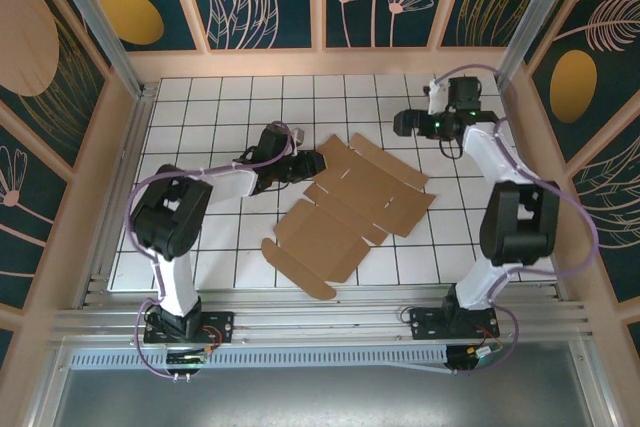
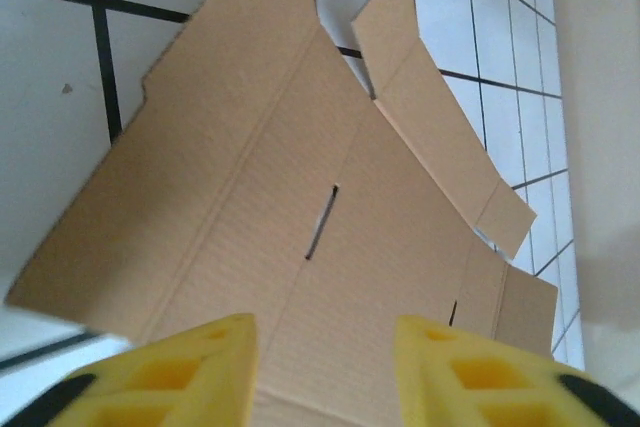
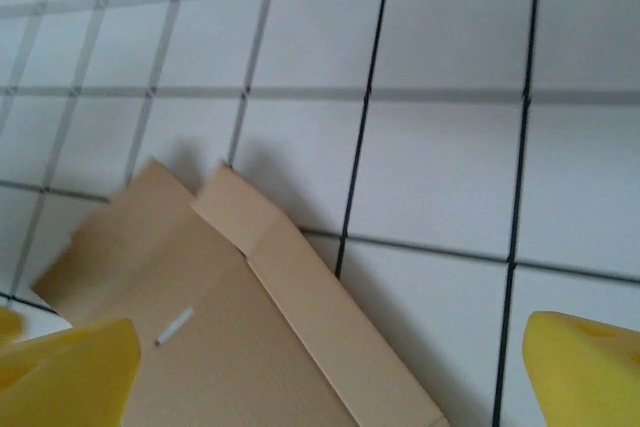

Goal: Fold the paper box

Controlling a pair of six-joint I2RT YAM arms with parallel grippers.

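The opening step is in hand: the box (image 1: 352, 199) lies as a flat, unfolded sheet on the table (image 1: 200, 112). One edge sits just under and ahead of the left gripper (image 1: 316, 162), whose jaws stand partly apart and clamp nothing, while the right gripper (image 1: 404, 124) hovers over bare tiles beside the box, jaws wide apart and empty. The next move, I judge, calls for slipping a finger under a side flap and raising it along its crease while the other arm pins the panel. With no walls up, the box encloses nothing, and nothing lies on it.
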